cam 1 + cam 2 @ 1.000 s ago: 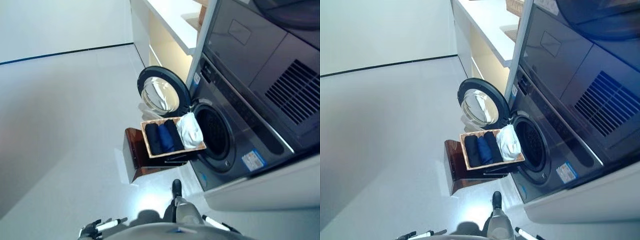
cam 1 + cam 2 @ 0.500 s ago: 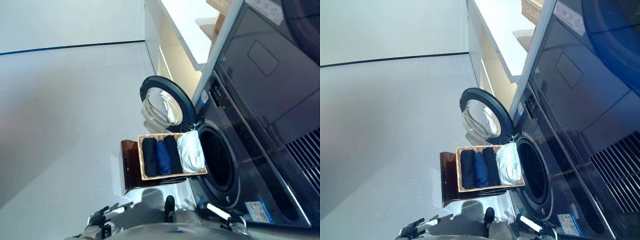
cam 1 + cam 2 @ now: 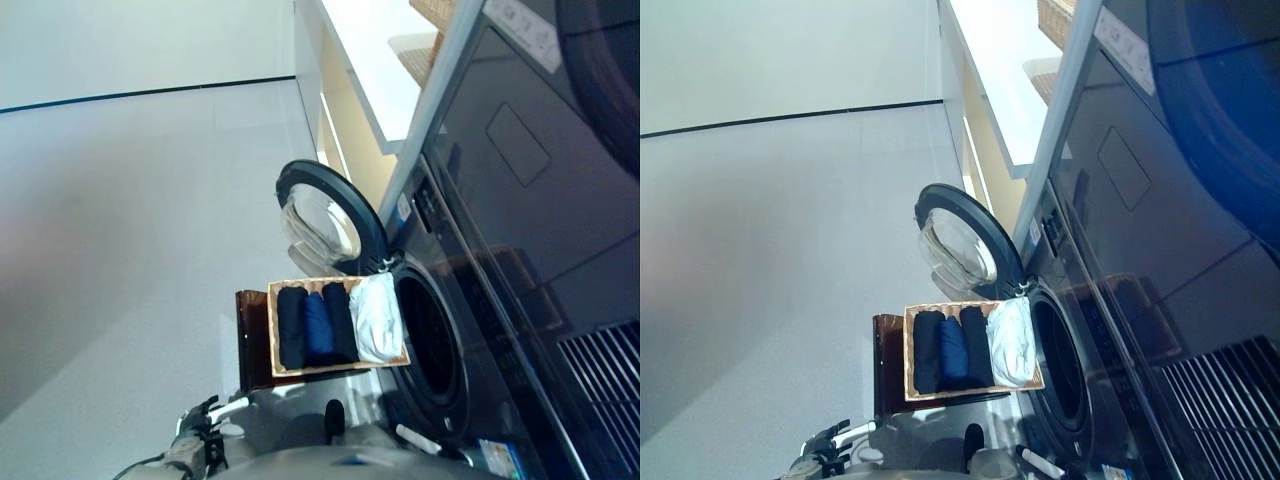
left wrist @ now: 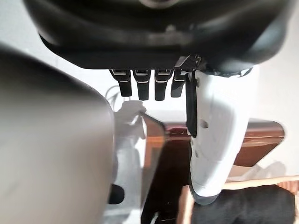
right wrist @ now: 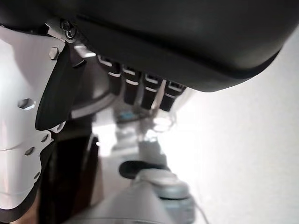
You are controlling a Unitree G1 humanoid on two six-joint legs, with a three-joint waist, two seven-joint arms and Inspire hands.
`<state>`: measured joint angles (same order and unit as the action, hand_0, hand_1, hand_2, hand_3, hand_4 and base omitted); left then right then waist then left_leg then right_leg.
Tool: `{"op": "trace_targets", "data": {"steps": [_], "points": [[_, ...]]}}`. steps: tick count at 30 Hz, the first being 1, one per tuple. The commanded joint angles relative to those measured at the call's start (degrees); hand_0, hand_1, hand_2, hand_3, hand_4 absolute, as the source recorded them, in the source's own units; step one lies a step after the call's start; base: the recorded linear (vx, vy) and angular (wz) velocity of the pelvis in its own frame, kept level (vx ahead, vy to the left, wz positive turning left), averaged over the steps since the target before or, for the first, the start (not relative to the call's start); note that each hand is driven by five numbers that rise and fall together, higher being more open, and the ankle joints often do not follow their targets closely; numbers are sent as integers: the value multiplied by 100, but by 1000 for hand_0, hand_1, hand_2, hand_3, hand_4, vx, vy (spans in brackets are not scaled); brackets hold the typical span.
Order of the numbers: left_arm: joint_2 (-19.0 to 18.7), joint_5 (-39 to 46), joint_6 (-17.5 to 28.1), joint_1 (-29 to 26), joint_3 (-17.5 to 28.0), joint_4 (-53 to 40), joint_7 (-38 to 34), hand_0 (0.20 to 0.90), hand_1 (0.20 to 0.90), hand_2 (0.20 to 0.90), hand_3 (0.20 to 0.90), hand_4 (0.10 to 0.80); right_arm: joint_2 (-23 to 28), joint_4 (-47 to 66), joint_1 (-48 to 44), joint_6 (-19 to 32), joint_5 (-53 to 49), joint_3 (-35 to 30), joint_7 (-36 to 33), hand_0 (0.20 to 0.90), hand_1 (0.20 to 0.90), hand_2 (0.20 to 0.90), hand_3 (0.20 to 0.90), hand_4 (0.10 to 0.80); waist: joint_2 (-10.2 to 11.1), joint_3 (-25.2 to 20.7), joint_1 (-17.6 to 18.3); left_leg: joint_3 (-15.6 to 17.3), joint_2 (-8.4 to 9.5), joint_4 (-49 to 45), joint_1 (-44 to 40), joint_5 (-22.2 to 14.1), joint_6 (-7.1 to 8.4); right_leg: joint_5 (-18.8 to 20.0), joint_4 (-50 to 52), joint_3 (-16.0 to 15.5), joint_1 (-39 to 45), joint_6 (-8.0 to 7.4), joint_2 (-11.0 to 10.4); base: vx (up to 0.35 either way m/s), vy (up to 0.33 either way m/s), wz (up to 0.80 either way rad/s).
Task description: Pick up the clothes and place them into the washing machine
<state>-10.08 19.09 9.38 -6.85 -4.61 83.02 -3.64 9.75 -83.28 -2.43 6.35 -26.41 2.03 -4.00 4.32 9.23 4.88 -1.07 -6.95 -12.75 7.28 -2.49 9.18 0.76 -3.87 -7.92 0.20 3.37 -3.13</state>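
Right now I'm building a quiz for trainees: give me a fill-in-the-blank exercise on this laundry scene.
1. The washing machine door stands ____.
2. The clothes lie in a wicker ____.
3. Beside the dark rolled clothes, nearest the drum, lies a ____ garment.
4. Both the left hand and the right hand hold ____.

Missing words: open; basket; white; nothing

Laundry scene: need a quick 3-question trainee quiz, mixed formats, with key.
1. True or false: the washing machine door is closed.
2. Which garment in the basket lies nearest the drum opening? A) black B) blue C) white
3. Fill in: the basket rests on a brown ____.

Key:
1. False: it is swung open.
2. C: the white garment lies by the drum; the dark rolls lie farther off.
3. Stool.
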Motion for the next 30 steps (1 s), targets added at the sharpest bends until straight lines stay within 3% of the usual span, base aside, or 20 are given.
{"op": "trace_targets", "data": {"steps": [1,5,8,9,11,16,20,30], "points": [[-206,-65,115,369,-42,33,-98,900,900,900,900,800,591,-94,-120,305,-152,-96,-373,900,900,900,900,800,-140,113,-291,-91,158,780,786,1196,-406,22,385,528,146,-648,250,299,89,-68],[-167,-41,117,496,18,95,-93,900,900,900,900,800,582,-82,-103,319,-166,-114,-349,900,900,900,900,800,-254,94,-424,59,258,1289,851,1523,-369,-246,349,795,583,-644,343,204,49,-64],[-173,-31,119,558,65,125,-66,900,900,900,900,800,548,-86,-95,308,-157,-98,-323,900,900,900,900,800,-264,40,-500,104,313,1168,754,1404,-461,-393,346,932,786,-655,318,223,81,-68],[-169,-14,118,568,85,142,-63,900,900,900,900,800,525,-95,-74,304,-150,-94,-316,900,900,900,900,800,-262,-1,-522,15,363,1194,685,1378,-501,-429,323,973,861,-669,265,154,79,-59],[-184,8,126,543,89,154,-56,900,900,900,900,800,483,-92,-88,291,-191,-110,-279,900,900,900,900,800,-198,-125,-512,149,462,916,684,1177,-636,-516,308,1009,1030,-755,35,238,126,-26],[-234,60,175,453,30,31,-125,900,900,900,900,800,419,3,-230,259,-142,-8,-287,900,900,900,900,800,-135,-267,-564,412,561,525,762,831,-834,-566,462,1088,967,-929,-310,165,110,-14],[-249,63,191,403,-10,-9,-149,900,900,900,900,800,382,76,-293,252,-116,28,-296,900,900,900,900,800,-119,-299,-557,492,632,402,801,691,-906,-478,508,1112,936,-1005,-434,104,55,-19],[-241,28,196,436,-60,15,-122,900,900,900,900,800,439,156,-368,254,-86,-14,-301,900,900,900,900,800,-102,-445,-501,683,890,580,676,537,-1051,256,616,1051,797,-1310,-789,87,59,-5]]}}
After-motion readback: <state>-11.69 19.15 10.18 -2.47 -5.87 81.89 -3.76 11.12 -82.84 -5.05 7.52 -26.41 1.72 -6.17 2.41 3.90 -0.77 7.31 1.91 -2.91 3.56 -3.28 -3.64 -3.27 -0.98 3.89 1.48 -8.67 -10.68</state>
